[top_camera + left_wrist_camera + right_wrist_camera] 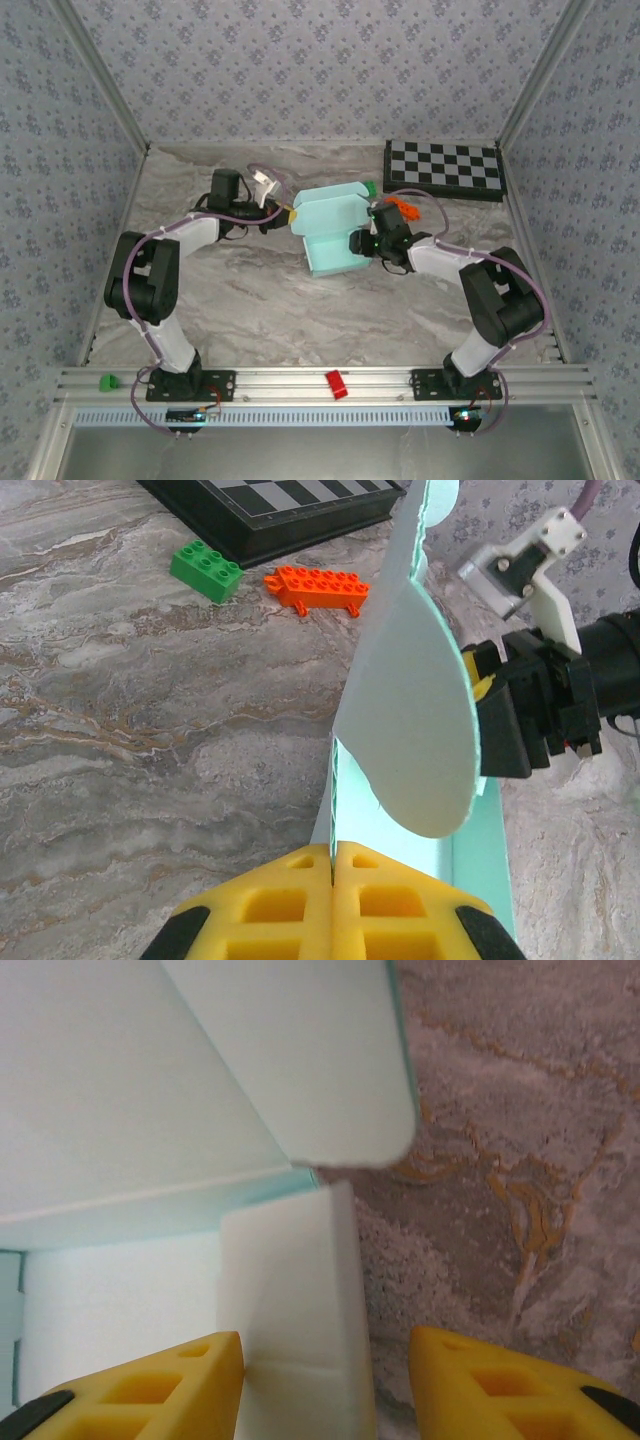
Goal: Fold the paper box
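The paper box (335,232), pale turquoise card with its sides partly raised, lies mid-table between both arms. My left gripper (290,214) is at its left edge. In the left wrist view the yellow fingers (300,900) are shut on a thin upright wall of the paper box (410,700), with a rounded flap standing above them. My right gripper (362,243) is at the box's right side. In the right wrist view my right gripper (325,1370) is open around a pale flap of the box (290,1280); the flap rests against the left finger (170,1385), with a gap to the right one.
A black-and-white checkerboard (445,168) lies at the back right. A green brick (370,187) and an orange brick (403,207) sit just behind the box, near my right wrist. Patterned walls close in the table on three sides.
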You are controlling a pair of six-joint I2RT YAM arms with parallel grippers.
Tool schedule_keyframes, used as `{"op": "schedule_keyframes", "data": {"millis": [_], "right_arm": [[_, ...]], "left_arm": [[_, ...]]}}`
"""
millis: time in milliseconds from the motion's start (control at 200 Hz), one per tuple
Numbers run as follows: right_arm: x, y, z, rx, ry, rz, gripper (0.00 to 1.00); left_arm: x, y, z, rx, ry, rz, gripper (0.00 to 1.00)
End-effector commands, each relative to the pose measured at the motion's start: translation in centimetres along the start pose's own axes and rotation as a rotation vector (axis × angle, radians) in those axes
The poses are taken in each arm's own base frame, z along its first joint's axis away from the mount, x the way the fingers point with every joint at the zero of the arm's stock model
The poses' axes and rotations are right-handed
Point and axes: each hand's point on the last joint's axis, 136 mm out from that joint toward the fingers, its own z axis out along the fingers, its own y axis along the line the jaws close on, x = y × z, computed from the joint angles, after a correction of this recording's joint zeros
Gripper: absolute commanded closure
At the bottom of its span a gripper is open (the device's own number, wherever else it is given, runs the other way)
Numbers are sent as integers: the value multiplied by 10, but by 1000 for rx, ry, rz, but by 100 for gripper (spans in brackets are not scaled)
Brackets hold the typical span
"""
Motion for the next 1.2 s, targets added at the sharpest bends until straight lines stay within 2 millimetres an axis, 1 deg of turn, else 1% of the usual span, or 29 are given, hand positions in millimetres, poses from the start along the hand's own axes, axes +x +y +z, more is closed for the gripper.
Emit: {"op": "schedule_keyframes", "data": {"millis": [0,130,350,555,755,880,1099,1194], "right_arm": [[-9,-1,3,5,-8,-20,52],[-13,-5,10,11,-4,-14,55],[-8,-11,20,33,8,-19,58],[-8,-14,25,50,16,-29,59],[-5,-17,28,78,32,-50,64],[-3,-18,28,102,43,-70,64],[0,-19,31,123,65,-91,60],[0,-21,32,131,65,-89,63]], "left_arm": [[-7,-12,-3,33,-7,45,100],[-6,-12,-2,35,-3,40,100],[-6,-13,-2,38,0,39,100],[-4,-12,-1,38,5,31,100],[-4,-10,0,38,7,23,100],[-4,-9,1,37,9,21,100],[-3,-8,1,37,10,18,100],[-2,-7,2,37,12,13,100]]}}
